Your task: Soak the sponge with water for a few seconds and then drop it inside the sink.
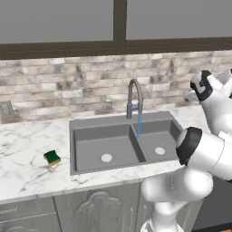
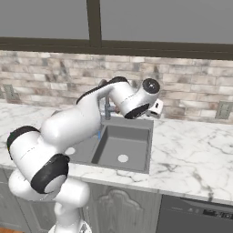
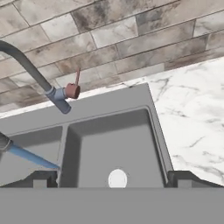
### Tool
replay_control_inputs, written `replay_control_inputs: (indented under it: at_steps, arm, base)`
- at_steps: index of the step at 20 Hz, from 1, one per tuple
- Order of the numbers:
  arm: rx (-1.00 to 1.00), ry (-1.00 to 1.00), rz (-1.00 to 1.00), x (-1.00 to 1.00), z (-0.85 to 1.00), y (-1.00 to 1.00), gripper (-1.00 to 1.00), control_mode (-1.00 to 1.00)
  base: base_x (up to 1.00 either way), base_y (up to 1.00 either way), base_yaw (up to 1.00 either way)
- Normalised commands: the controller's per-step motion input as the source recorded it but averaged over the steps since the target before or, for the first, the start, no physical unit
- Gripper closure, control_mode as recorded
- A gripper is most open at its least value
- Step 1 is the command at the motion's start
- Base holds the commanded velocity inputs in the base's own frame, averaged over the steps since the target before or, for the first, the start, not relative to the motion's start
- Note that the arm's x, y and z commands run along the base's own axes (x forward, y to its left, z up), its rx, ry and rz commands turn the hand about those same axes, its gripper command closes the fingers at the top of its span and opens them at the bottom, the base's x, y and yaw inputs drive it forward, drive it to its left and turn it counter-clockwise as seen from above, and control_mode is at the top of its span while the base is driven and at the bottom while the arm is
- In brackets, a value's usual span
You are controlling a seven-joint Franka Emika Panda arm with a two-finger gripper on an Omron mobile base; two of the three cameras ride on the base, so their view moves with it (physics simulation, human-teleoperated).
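Note:
The sponge [image 1: 52,157], a small green-topped block over yellow, lies on the marble counter left of the sink [image 1: 113,120]. From the gooseneck faucet [image 1: 134,97] a thin blue stream of water [image 1: 138,126] falls onto the divider between the two basins. My gripper [image 3: 113,180] hangs high over the sink's right basin [image 3: 109,140], far from the sponge. Its fingertips [image 3: 43,178] stand wide apart, open with nothing between them. In the hand view the water [image 3: 33,158] runs at the lower left. The hand [image 2: 156,107] hovers near the backsplash.
A brick backsplash [image 1: 68,86] and a window rise behind the counter. The faucet's red-tipped lever [image 3: 73,89] sticks out by the spout base. Wall outlets [image 1: 6,109] sit at the far left and at the right [image 2: 224,109]. Marble counter [image 2: 191,150] stretches right of the sink.

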Motion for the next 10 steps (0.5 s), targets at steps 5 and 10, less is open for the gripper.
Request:
replay_control_inputs:
  at_steps: [5, 10]
  arm:
    - [-0.06, 0.00, 0.08, -0.87, 0.10, 0.32, -1.00, -1.00]
    - [-0.12, 0.05, 0.05, -0.73, 0.15, 0.57, -1.00, -1.00]
  base:
    - [0.00, 0.00, 0.00]
    - [0.00, 0.00, 0.00]
